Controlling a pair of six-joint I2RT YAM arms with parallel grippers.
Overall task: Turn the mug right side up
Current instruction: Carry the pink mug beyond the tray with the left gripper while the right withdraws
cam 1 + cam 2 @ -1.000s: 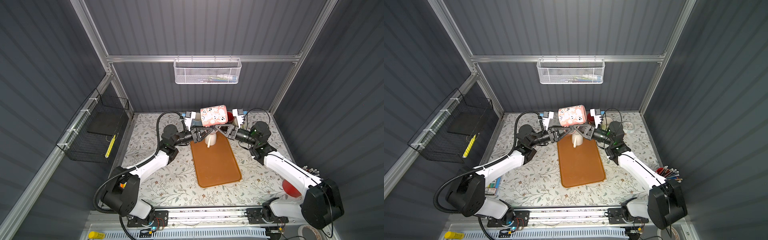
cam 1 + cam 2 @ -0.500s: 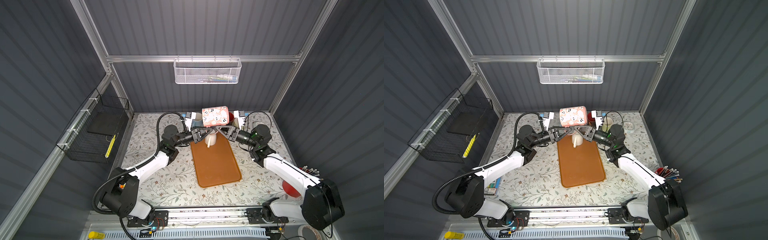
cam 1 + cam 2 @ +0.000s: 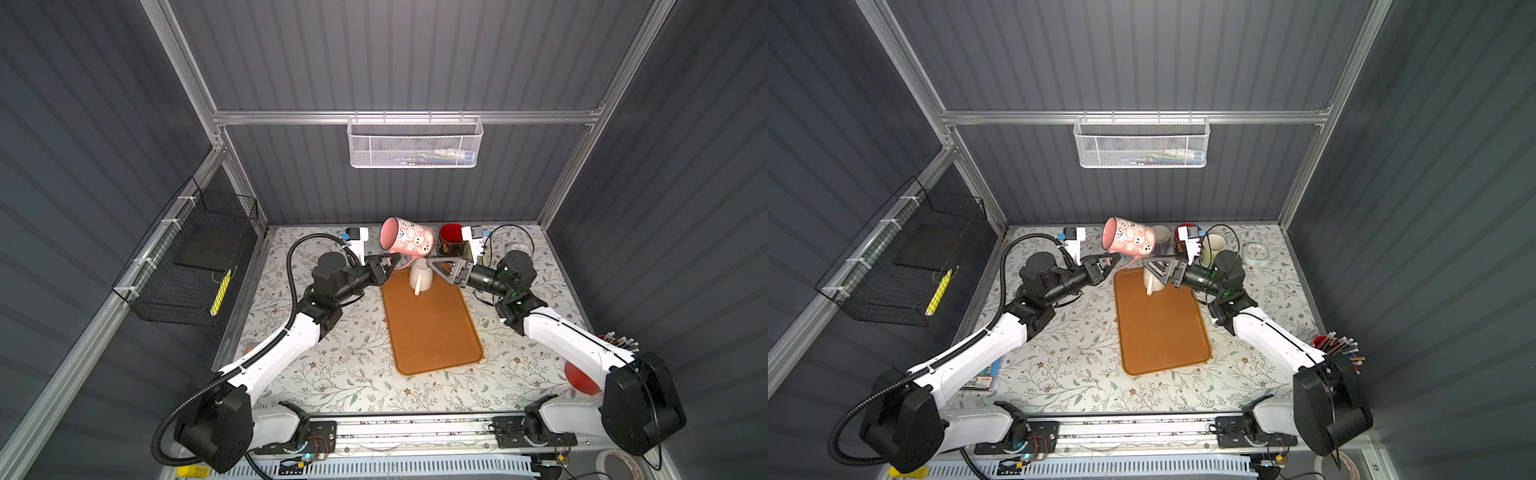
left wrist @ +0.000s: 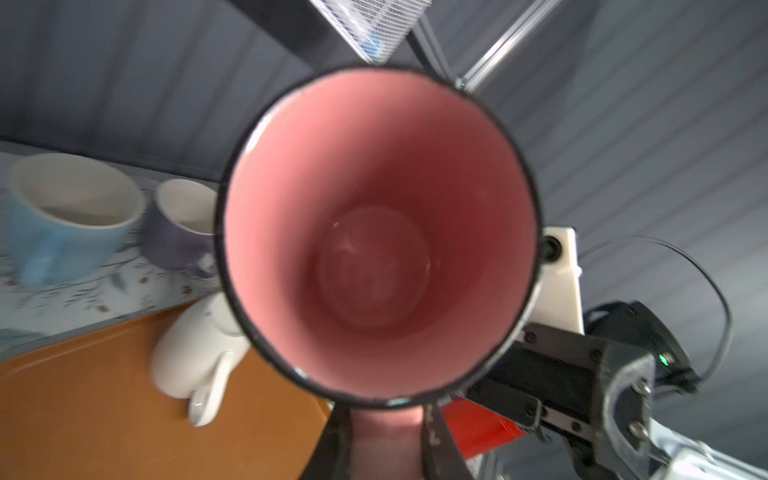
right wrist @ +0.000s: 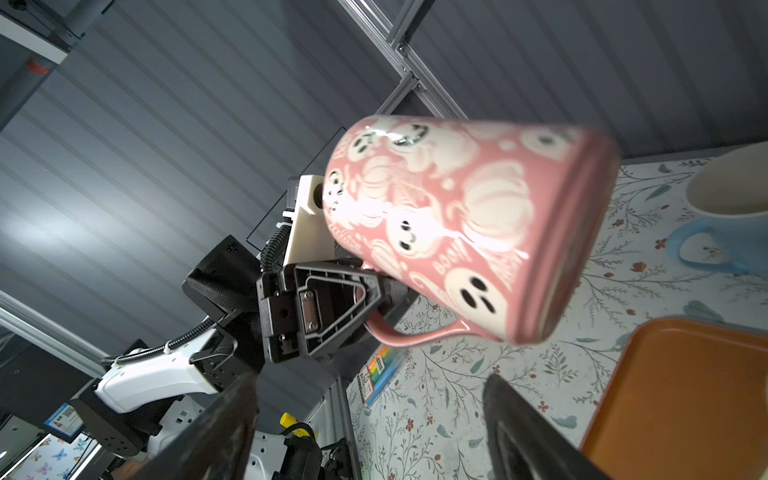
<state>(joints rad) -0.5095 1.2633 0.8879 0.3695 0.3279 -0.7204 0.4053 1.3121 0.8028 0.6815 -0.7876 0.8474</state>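
Over floral tabletop (image 3: 332, 365), pink mug (image 3: 409, 241) sideways, mouth leftward.

That pink mug (image 3: 409, 243) right at the left gripper (image 3: 390, 261) is clearly glazed ceramic, super glossy outside and smooth pink inside. The gripper itself looks like matt black plastic. The orange tray (image 3: 432, 332) below it seems smooth, slightly shiny plastic. The floral table cover (image 3: 332, 357) looks matt.
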